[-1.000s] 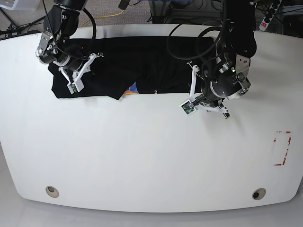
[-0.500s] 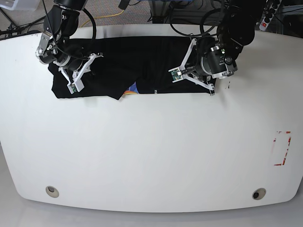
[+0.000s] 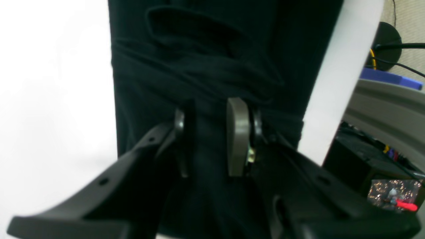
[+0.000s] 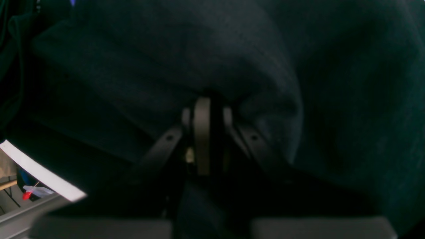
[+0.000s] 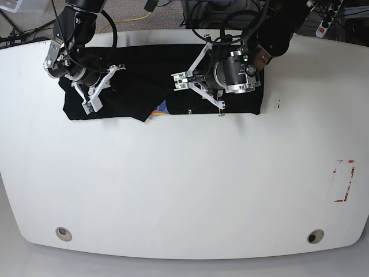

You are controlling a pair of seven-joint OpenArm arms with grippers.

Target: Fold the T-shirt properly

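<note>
The black T-shirt [image 5: 144, 75] lies spread along the far side of the white table [image 5: 184, 184], with a small orange and blue print [image 5: 160, 109] peeking out at its front edge. My left gripper [image 5: 202, 92] hangs over the shirt's middle right. In the left wrist view its fingers [image 3: 236, 132] stand a little apart with bunched black fabric [image 3: 206, 49] between them. My right gripper [image 5: 92, 95] hangs over the shirt's left end. The right wrist view shows that gripper [image 4: 203, 109] shut, with dark cloth [image 4: 298, 66] draped over the tips.
A red tape outline [image 5: 344, 180] marks the table near its right edge. Two round holes [image 5: 63, 233] [image 5: 315, 236] sit near the front edge. Cables and a power strip [image 5: 328, 17] lie behind the table's far edge.
My left arm has swept from the shirt's front right corner leftward and back, over the shirt's middle. The right arm has stayed where it was.
</note>
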